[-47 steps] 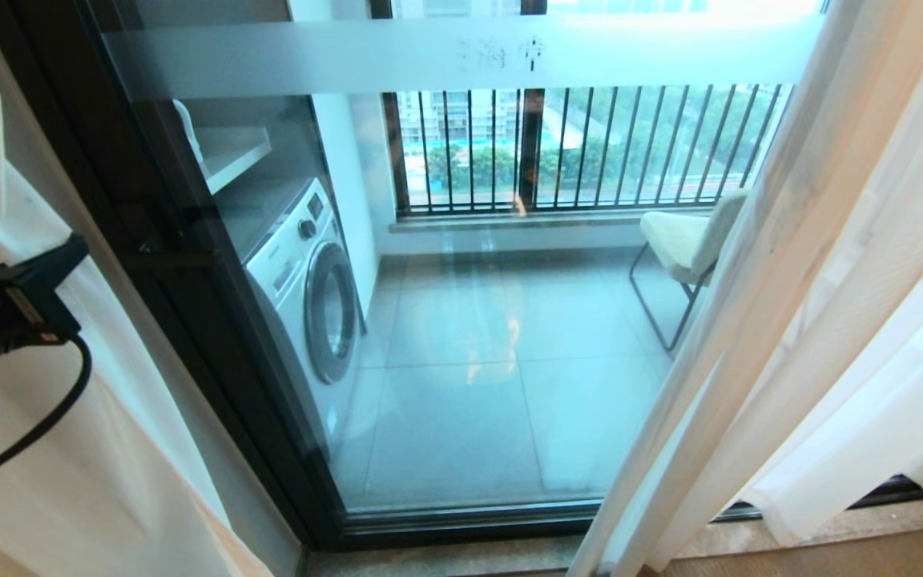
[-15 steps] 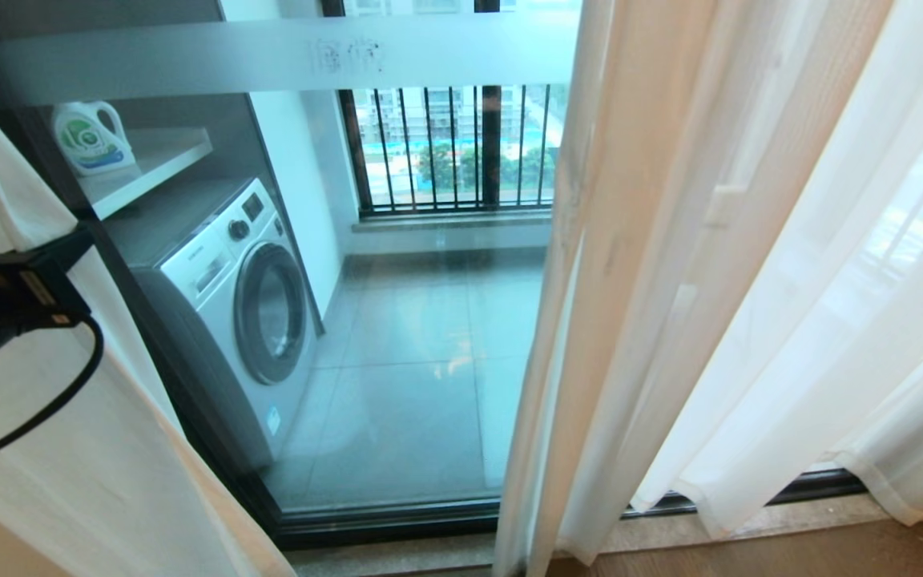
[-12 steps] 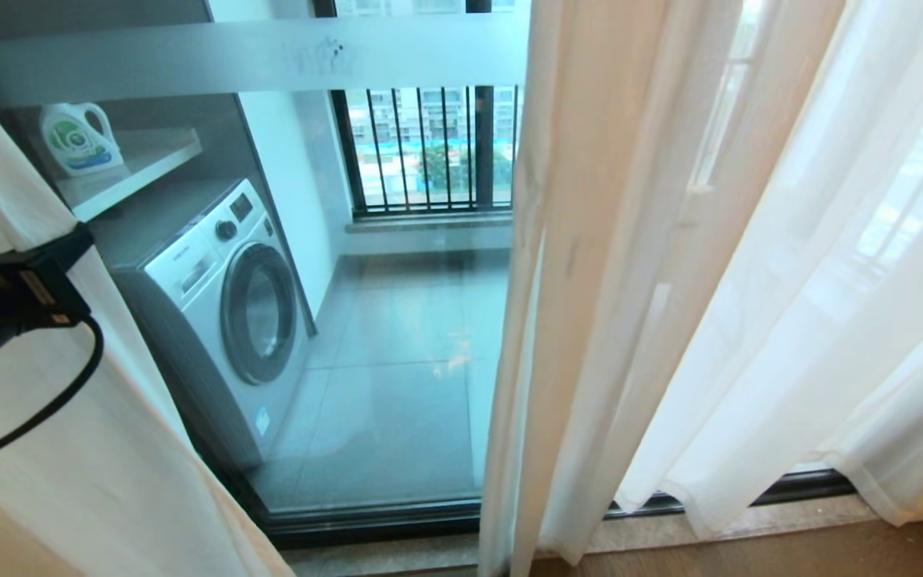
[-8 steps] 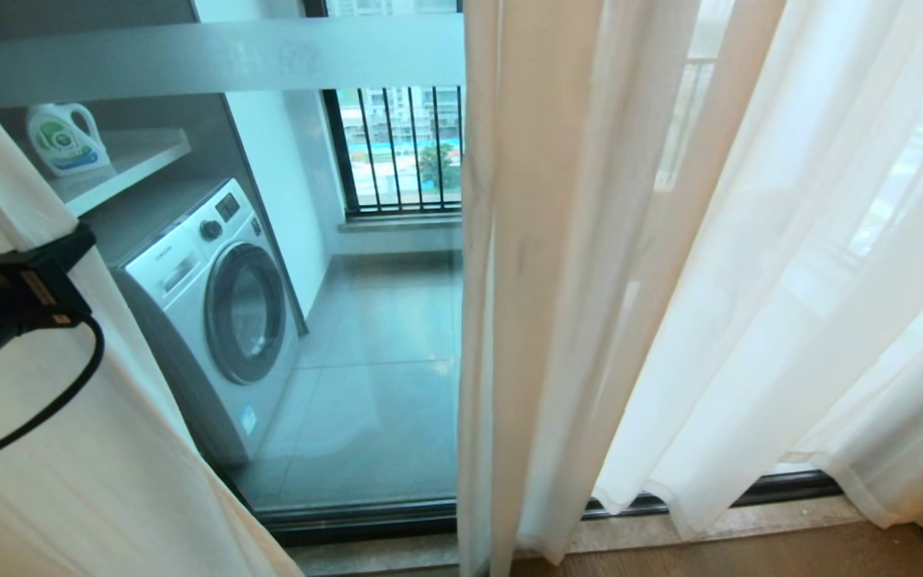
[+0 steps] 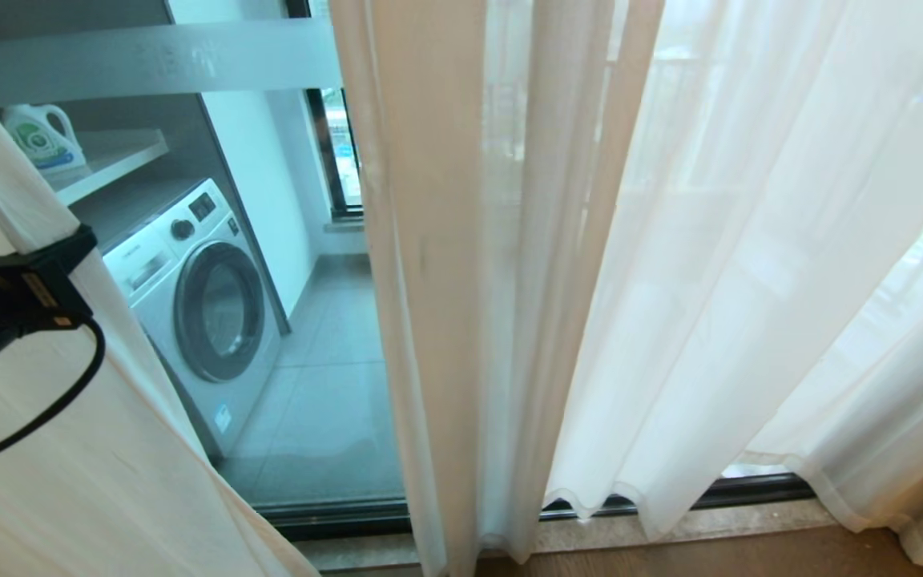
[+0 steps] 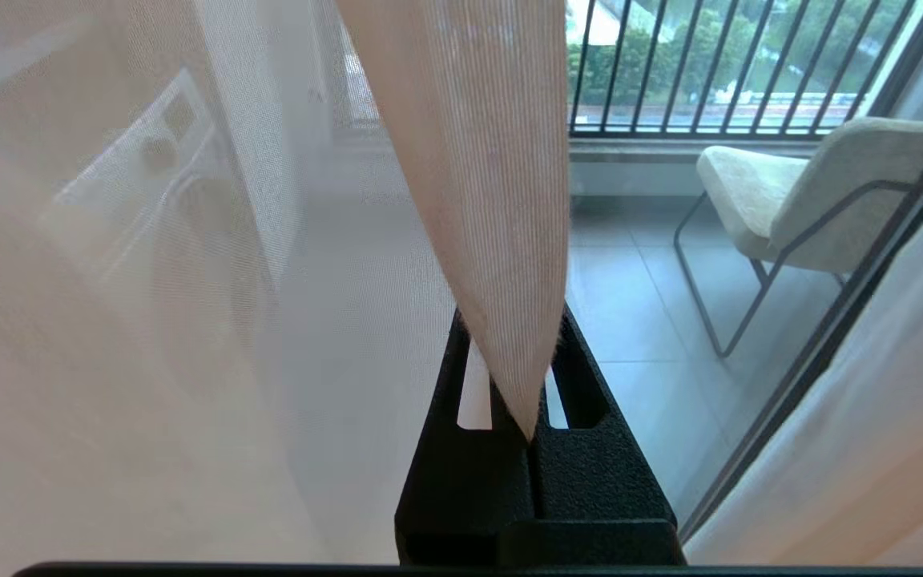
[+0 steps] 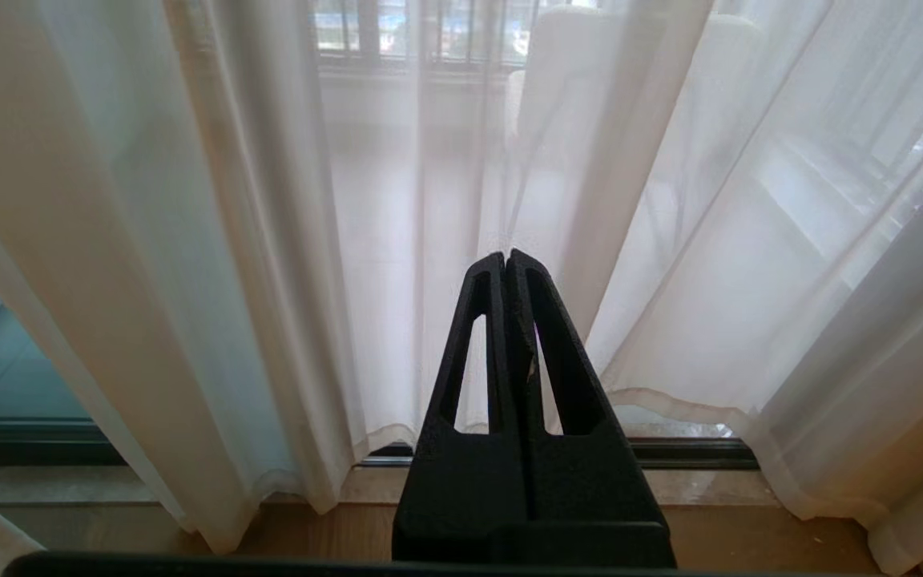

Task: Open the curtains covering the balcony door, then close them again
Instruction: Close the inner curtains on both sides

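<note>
**left curtain pinched, gap toward the right panel not yet shut**

left gripper (image 6: 530,437): jaws pressed together on a fold of the left curtain (image 5: 69,449); in the left wrist view the fabric rises out of the jaws as a taut tapering wedge. in the head view the gripper body sits at about 9 o'clock, at the frame edge, with a black cable (image 5: 45,417) looping below it.

right gripper (image 7: 507,260): jaws closed, nothing between them, pointing at the right curtain (image 5: 670,264) and not touching it as far as i can tell. it does not show in the head view.

key relation: the right curtain lies at about 3 o'clock from the left gripper, across a strip of bare balcony door (image 5: 301,385). both curtains hang with the long axis vertical, hems near the sill (image 5: 670,525). washing machine (image 5: 197,312) and detergent bottle (image 5: 33,136) show through the glass.

judgement: closing stage. the left arm is nearer, already holding cloth, so the coming pull should run sideways toward 3 o'clock, across the folds, not along them.
</note>
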